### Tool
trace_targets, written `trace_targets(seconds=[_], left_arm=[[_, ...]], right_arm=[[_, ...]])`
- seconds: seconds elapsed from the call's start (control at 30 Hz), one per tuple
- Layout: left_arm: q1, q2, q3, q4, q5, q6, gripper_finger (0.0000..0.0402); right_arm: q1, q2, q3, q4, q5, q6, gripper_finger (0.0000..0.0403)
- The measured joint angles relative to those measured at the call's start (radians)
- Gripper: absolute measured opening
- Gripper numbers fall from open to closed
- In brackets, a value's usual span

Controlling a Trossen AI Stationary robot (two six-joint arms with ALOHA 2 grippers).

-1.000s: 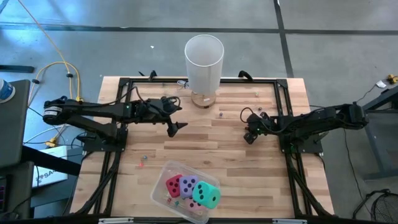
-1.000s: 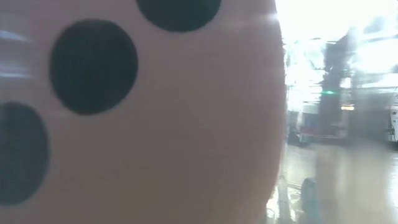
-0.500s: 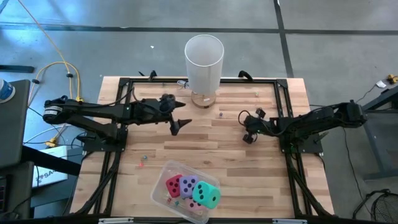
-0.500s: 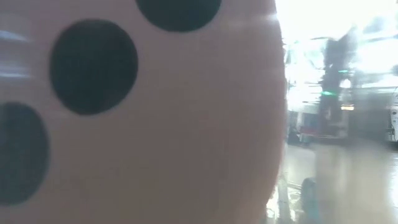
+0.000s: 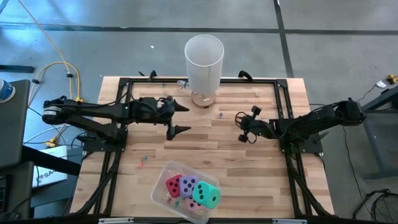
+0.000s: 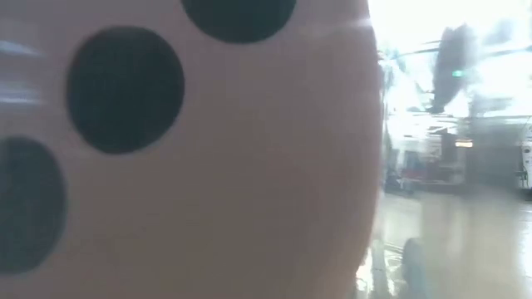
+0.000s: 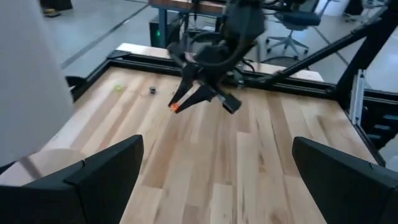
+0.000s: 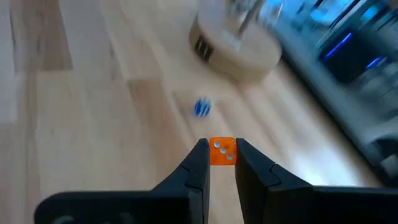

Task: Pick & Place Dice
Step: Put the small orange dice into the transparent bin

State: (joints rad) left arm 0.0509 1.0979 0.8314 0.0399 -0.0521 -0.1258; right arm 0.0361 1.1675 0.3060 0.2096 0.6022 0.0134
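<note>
A: What are you seeing on the surface?

B: I'm looking down on a pale wooden table (image 5: 205,140) with a black frame, sitting on a grey concrete floor; a yellow cable is lying off beyond the left arm. The left gripper (image 5: 179,118) is hovering over the boards with its fingers spread wide, nothing between them. The right gripper (image 5: 240,129) is facing it across the table, pinching a tiny orange die (image 8: 222,151) between its fingertips.

A: Anything hard to read?

B: The low camera is being almost wholly blocked by the pink die (image 6: 191,166), so only a washed-out strip of room is showing beside it. In the right wrist view a small blue die (image 8: 201,107) is lying just ahead of the fingertips, blurred.

A: And the containers?

B: A tall white cylinder (image 5: 204,62) is standing on a round wooden base beyond both grippers. Nearer me than either gripper, a clear plastic tub (image 5: 163,176) is holding the red die (image 5: 173,184), purple die (image 5: 188,186) and teal-green die (image 5: 206,195), with the pink one partly hidden beneath them.
</note>
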Motion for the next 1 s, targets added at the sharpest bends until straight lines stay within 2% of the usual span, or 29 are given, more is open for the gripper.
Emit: trace_targets(seconds=[0.17,0.33,0.53,0.77,1.0], left_arm=[[-0.004,-0.081,0.000,-0.160,-0.043,-0.003,0.0400],[-0.065,-0.177,0.000,-0.307,-0.056,0.002,0.0400],[-0.164,-0.239,-0.051,-0.360,-0.126,0.014,0.0400],[-0.222,-0.362,-0.165,-0.348,-0.165,-0.016,0.0400],[-0.227,-0.490,-0.231,-0.344,-0.166,-0.062,0.0400]], right_arm=[[0.096,-0.001,0.154,-0.119,0.131,-0.069,0.0036],[0.161,-0.001,0.279,-0.153,0.138,-0.079,0.0036],[0.224,0.036,0.453,-0.151,0.131,-0.123,0.0036],[0.298,0.215,0.688,-0.173,0.120,-0.212,0.0036],[0.333,0.439,0.985,-0.319,-0.014,-0.195,0.0036]])
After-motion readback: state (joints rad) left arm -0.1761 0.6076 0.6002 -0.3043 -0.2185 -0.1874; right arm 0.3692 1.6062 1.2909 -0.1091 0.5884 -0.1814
